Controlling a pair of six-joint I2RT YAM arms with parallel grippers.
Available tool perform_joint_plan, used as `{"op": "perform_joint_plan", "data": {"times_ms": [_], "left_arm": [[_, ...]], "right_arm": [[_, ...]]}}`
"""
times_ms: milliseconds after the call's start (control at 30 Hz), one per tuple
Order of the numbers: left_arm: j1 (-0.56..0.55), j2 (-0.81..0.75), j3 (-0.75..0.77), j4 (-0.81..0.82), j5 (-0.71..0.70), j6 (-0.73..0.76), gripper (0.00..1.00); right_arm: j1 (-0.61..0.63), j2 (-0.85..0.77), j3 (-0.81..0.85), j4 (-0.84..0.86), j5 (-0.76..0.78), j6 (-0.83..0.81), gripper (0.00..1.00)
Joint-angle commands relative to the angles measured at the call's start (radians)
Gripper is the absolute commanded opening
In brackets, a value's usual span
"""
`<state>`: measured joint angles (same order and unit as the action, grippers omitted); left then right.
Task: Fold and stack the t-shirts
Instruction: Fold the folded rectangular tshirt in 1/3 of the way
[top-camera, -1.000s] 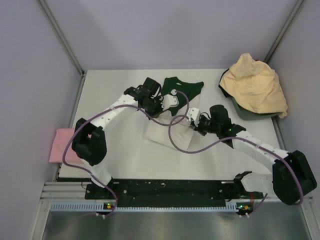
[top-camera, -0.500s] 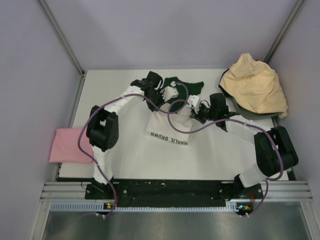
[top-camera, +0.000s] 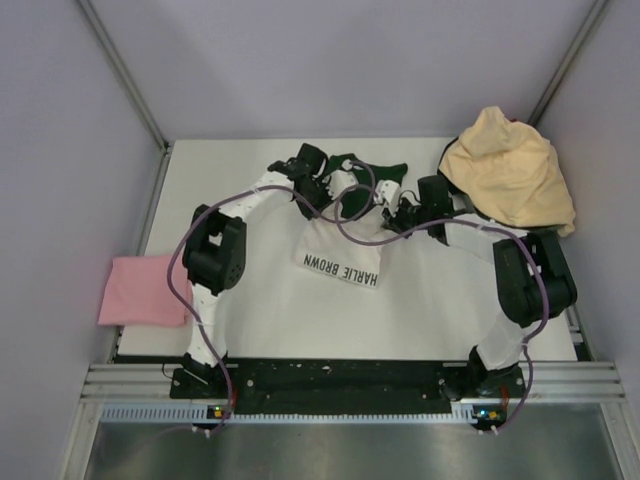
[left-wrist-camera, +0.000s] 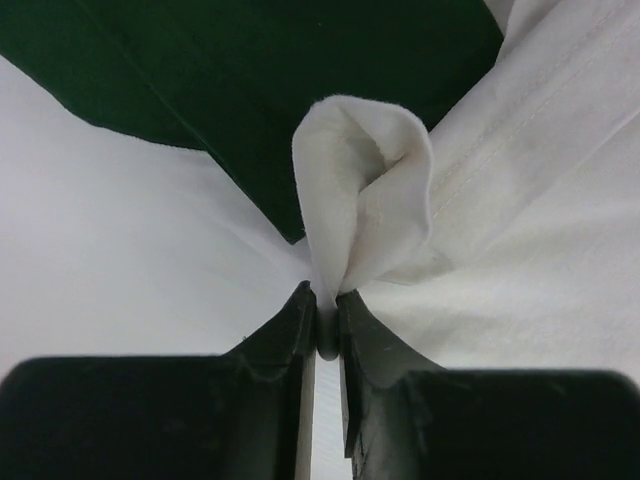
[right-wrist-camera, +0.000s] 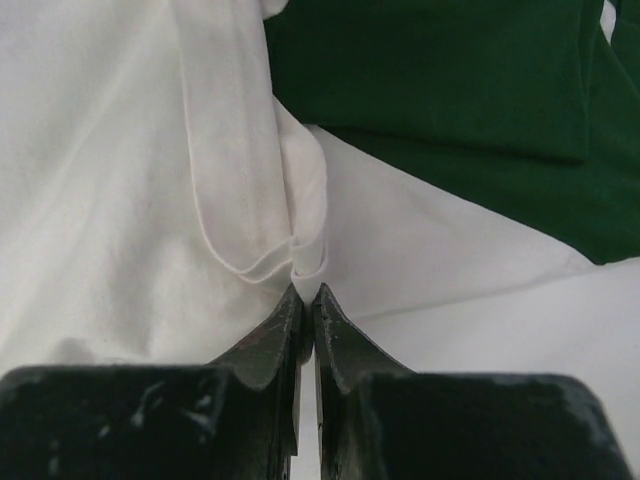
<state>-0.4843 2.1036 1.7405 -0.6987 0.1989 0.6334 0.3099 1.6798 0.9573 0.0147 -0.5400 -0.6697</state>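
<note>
The white t-shirt with black lettering lies mid-table, its far part over dark green cloth. My left gripper is shut on a pinched fold of the white t-shirt, with the green cloth behind it. My right gripper is shut on another white fold, the green cloth beyond it. A pink t-shirt lies folded at the left edge. A pale yellow-tan t-shirt is heaped at the far right.
The yellow-tan t-shirt rests in a dark grey bin at the far right corner. Purple cables loop over the white shirt. Grey walls enclose the table on three sides.
Both grippers have moved toward the far side, carrying the white cloth's edge with them. The shirt has spread out flatter and its black lettering now shows.
</note>
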Motion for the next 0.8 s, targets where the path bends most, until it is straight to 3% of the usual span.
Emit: {"op": "perform_joint_plan", "data": {"times_ms": [0, 100, 200, 300, 367, 500, 600, 667, 767], "left_arm": [[-0.005, 0.025, 0.056, 0.097, -0.053, -0.02, 0.21], [0.0, 0.052, 0.099, 0.133, -0.108, -0.038, 0.35], [0.019, 0.096, 0.227, 0.136, -0.18, -0.081, 0.5], [0.067, 0.139, 0.402, 0.042, -0.162, -0.124, 0.54], [0.098, 0.112, 0.422, 0.002, -0.101, -0.139, 0.54], [0.118, -0.078, 0.195, -0.019, 0.187, -0.048, 0.4], [0.104, -0.235, -0.061, -0.044, 0.373, 0.082, 0.33], [0.084, -0.322, -0.236, -0.071, 0.421, 0.203, 0.36], [0.056, -0.428, -0.457, 0.008, 0.416, 0.336, 0.5]], "right_arm": [[-0.051, 0.069, 0.102, 0.005, -0.003, 0.039, 0.12], [-0.08, 0.138, 0.191, 0.005, 0.083, 0.113, 0.25], [-0.123, 0.179, 0.322, -0.012, 0.121, 0.228, 0.26], [-0.126, 0.121, 0.333, -0.058, 0.077, 0.217, 0.27], [-0.094, 0.033, 0.256, -0.052, 0.039, 0.144, 0.31], [-0.008, -0.181, 0.045, -0.052, -0.083, -0.017, 0.4], [0.096, -0.343, -0.121, -0.062, -0.049, -0.127, 0.47], [0.226, -0.408, -0.222, -0.093, 0.024, -0.218, 0.49], [0.348, -0.44, -0.308, -0.143, 0.083, -0.292, 0.5]]}}
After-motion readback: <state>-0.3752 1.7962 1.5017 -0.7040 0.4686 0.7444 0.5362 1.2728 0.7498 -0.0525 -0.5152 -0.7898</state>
